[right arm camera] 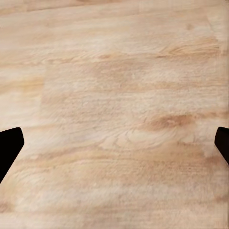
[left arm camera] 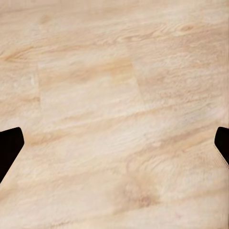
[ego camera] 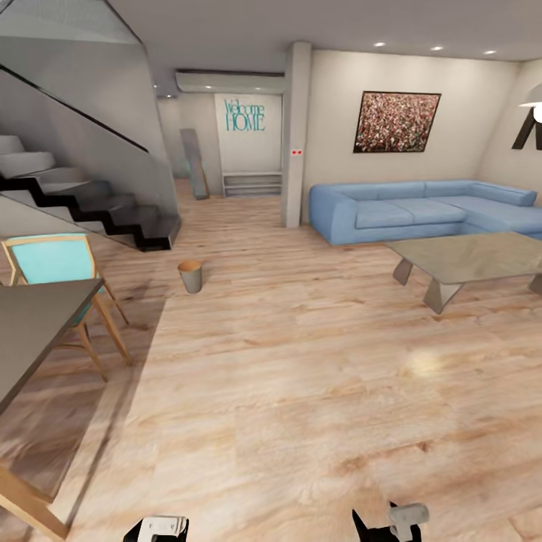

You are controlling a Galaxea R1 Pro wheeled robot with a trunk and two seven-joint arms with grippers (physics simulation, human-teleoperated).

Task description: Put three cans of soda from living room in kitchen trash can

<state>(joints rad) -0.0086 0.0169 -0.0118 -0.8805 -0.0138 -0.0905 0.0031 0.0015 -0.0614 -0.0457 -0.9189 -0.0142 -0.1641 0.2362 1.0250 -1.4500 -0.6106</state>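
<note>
**Looking for the cans**

Both grippers, left gripper (left arm camera: 114, 143) and right gripper (right arm camera: 114, 143), are wide open and hold nothing above the wood floor (ego camera: 301, 391). The tash can (ego camera: 190, 275) stands left of middle, farther off. No cans show yet; I think the robot must find them next.

You can read "Welcome HOME" in teal letters (ego camera: 245, 115) on the far white wall (ego camera: 248, 150).

At the head view's bottom edge, both arms are cut off: the left gripper (ego camera: 156, 528) and right gripper (ego camera: 391, 525) show as stubs. The dark table (ego camera: 30, 331) at lower left, the sofa (ego camera: 421, 207) at right and the lamp (ego camera: 533, 113) at upper right run out of frame.
</note>
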